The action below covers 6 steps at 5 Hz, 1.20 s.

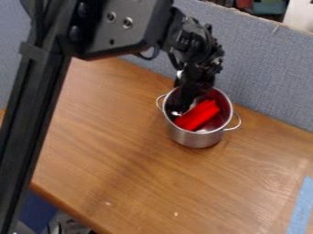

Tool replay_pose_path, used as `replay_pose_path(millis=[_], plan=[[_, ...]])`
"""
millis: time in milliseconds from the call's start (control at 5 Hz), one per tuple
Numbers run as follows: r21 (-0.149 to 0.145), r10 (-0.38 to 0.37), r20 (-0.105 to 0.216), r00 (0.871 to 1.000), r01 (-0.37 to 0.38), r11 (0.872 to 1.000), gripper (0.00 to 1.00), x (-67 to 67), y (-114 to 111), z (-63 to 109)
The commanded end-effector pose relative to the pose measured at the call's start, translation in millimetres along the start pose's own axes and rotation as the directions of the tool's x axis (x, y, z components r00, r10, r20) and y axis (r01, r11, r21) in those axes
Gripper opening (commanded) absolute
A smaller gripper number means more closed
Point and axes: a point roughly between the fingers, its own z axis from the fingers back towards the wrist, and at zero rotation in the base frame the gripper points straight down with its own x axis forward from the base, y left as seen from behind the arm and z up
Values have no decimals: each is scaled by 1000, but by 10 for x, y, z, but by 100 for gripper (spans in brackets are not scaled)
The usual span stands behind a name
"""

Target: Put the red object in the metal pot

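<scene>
The red object is plain bright red, and the metal pot around it is shiny silver. The worktop is warm orange-brown with faint wood grain, and the strip at its right edge is pale blue. Past its far edge, the padded surface is speckled grey-blue. The arm is black with silver-grey round fittings.

The black arm comes in over the desk's left side, its long straight link slanting from lower left to the top, where a bulky joint reaches rightward. From there the wrist leads down to the hand, which points downward, fingers inside the pot, near the desk's far edge.
</scene>
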Motion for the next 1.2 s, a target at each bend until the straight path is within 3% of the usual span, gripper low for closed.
replay_pose_path(millis=[0, 200, 600, 800, 1000], plan=[[48, 64, 12, 998, -65, 997, 100, -26, 22, 131], [27, 97, 4, 995, -97, 995, 0, 53, -130, 26], [28, 13, 50, 999, -14, 1000, 0, -170, 236, -152], [3, 113, 14, 994, -113, 994, 0, -481, 368, -144], [-33, 294, -68, 953, -296, 954, 0, -542, 387, -215]])
